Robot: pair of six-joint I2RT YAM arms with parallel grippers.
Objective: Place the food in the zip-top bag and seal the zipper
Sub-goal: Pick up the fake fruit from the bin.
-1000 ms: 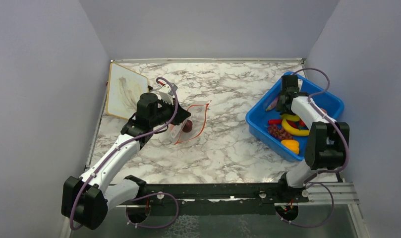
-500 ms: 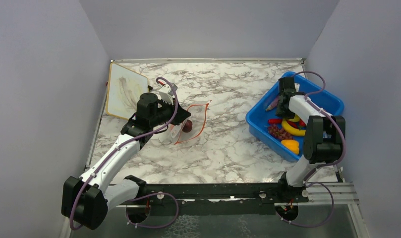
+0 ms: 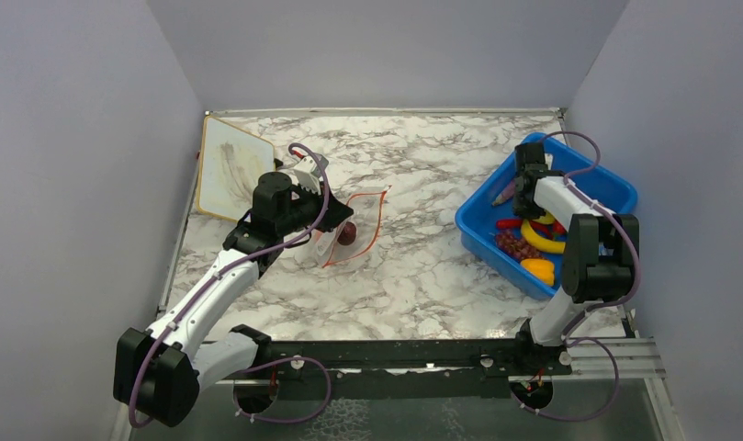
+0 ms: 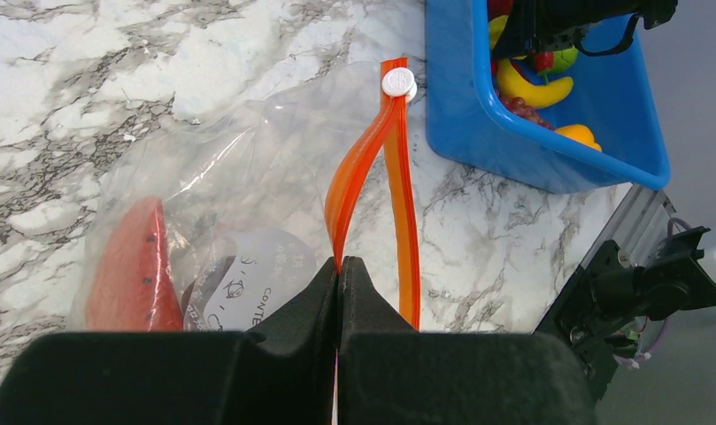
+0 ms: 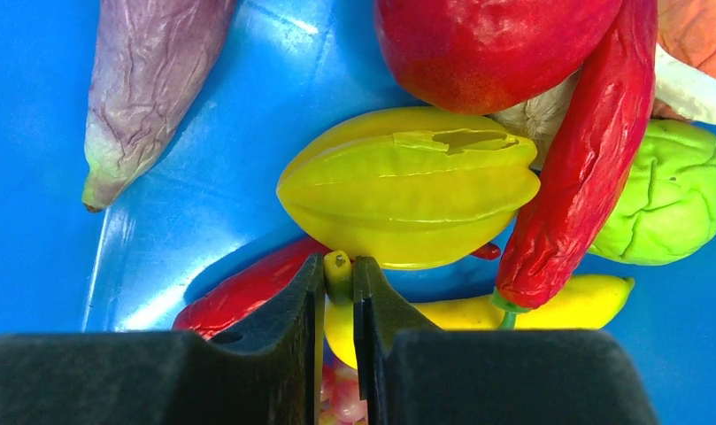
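Pinching the orange-red zipper [image 4: 400,195], the left gripper [image 4: 338,266] has its jaws pressed together on the strip. The zip-top bag [image 4: 248,159] is held up by its mouth over the marble table [image 3: 422,175], left of centre, its mouth partly open, with a white slider [image 4: 396,82] at the far end of the strip. A red piece [image 4: 128,266] shows through the plastic. The right gripper [image 5: 338,270] is down in the blue bin [image 3: 475,230] at the table's right side; its jaws are narrow and clamp the stem tip of the yellow banana [image 5: 478,312]. Around it lie more food: a starfruit [image 5: 407,199], a red chili [image 5: 584,159], a red round fruit [image 5: 487,44], a green piece [image 5: 673,195] and a purple eggplant [image 5: 142,80], all inside the bin.
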